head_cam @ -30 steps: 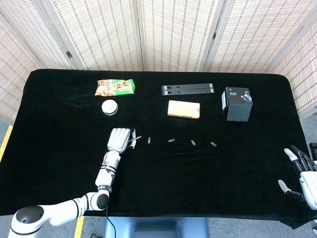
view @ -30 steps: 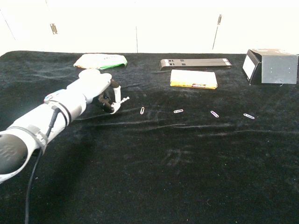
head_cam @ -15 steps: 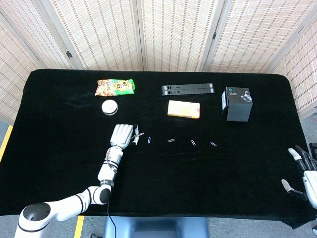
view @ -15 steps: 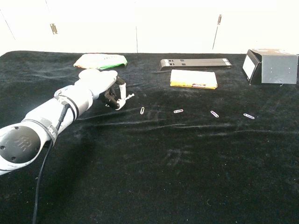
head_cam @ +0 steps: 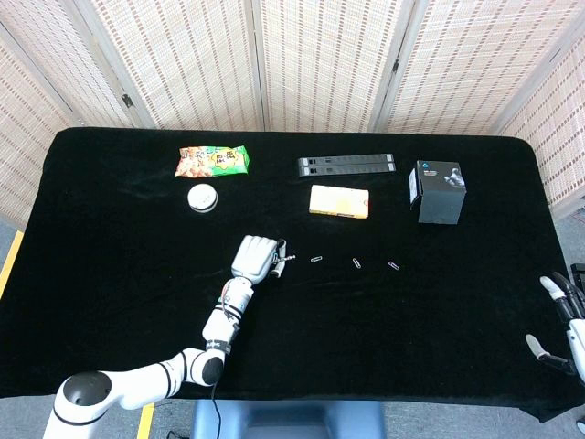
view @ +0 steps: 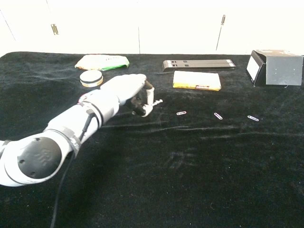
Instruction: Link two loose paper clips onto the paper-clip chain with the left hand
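Black cloth covers the table, with woven folding screens behind it across the top of the head view. Near the frame centre we see the left hand, its fingers curled inward; in the chest view a small metal piece, apparently the paper-clip chain, projects from its fingertips toward the right, so we take it as pinched there. We cannot make out how many links it has. To the right of that hand, three loose paper clips lie in a row on the cloth, apart from one another: the nearest clip, the middle clip and the far clip. At the lower right edge of the head view we find the right hand, fingers spread, holding nothing. Along the upper part of the table we note a snack packet, a round tin below it, a long black bar, a yellow box and a dark carton.
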`<state>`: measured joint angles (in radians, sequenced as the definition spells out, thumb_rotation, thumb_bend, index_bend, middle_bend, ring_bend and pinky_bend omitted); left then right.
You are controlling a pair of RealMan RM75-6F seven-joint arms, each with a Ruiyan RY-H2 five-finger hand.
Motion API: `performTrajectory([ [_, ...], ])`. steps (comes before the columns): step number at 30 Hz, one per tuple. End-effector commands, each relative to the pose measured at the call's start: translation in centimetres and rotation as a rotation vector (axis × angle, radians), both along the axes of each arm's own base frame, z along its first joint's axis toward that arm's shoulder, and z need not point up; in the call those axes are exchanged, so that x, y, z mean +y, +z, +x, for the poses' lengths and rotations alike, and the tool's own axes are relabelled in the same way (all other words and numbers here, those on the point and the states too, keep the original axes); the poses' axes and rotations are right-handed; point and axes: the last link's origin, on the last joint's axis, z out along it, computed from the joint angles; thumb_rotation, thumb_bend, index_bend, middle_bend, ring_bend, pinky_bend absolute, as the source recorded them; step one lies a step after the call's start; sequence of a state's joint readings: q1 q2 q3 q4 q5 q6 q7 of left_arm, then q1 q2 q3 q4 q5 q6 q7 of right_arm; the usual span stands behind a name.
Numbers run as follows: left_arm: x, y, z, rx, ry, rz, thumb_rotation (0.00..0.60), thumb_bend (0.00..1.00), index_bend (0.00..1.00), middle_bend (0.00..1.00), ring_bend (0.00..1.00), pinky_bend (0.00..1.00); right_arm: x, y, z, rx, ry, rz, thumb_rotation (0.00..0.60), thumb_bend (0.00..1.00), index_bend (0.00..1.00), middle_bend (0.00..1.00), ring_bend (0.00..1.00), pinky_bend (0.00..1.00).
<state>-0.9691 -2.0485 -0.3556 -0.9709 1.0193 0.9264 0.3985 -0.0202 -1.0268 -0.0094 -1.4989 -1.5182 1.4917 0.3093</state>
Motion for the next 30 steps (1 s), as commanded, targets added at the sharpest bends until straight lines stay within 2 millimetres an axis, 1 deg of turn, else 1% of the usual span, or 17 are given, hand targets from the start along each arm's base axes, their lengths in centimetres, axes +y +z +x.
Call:
performTrajectory([
  [1, -0.1, -0.7, 0.9, 0.009, -0.021, -0.009, 0.6, 0.66, 0.76, 1.0, 1.0, 1.0, 0.5, 0.3, -0.2, -0.001, -0.005, -0.009, 0.6, 0.33, 0.0, 0.0, 0.0, 0.12],
  [5, 0.1, -1.3, 1.8, 0.017, -0.037, -0.009, 0.6, 0.66, 0.76, 1.0, 1.0, 1.0, 1.1, 0.7, -0.6, -0.007, -0.018, -0.029, 0.6, 0.34, 0.0, 0.0, 0.0, 0.12],
  [12, 0.8, -1.9, 2.2, 0.026, -0.034, -0.019, 0.6, 0.66, 0.76, 1.0, 1.0, 1.0, 1.5, 1.2, -1.1, -0.012, -0.039, -0.046, 0.6, 0.34, 0.0, 0.0, 0.0, 0.12],
  [17, 1.3, -2.3, 1.9, 0.037, -0.025, -0.027, 0.6, 0.66, 0.76, 1.0, 1.0, 1.0, 1.9, 1.9, -1.4, -0.015, -0.061, -0.092, 0.6, 0.33, 0.0, 0.0, 0.0, 0.12],
  [23, 1.9, -2.5, 1.2, 0.061, -0.008, -0.023, 0.6, 0.66, 0.77, 1.0, 1.0, 1.0, 1.9, 1.9, -1.7, -0.015, -0.074, -0.085, 0.6, 0.34, 0.0, 0.0, 0.0, 0.12],
  [30, 1.9, -2.3, 1.2, 0.069, -0.018, -0.006, 0.6, 0.66, 0.77, 1.0, 1.0, 1.0, 2.0, 2.0, -1.7, -0.015, -0.074, -0.091, 0.6, 0.33, 0.0, 0.0, 0.0, 0.12],
])
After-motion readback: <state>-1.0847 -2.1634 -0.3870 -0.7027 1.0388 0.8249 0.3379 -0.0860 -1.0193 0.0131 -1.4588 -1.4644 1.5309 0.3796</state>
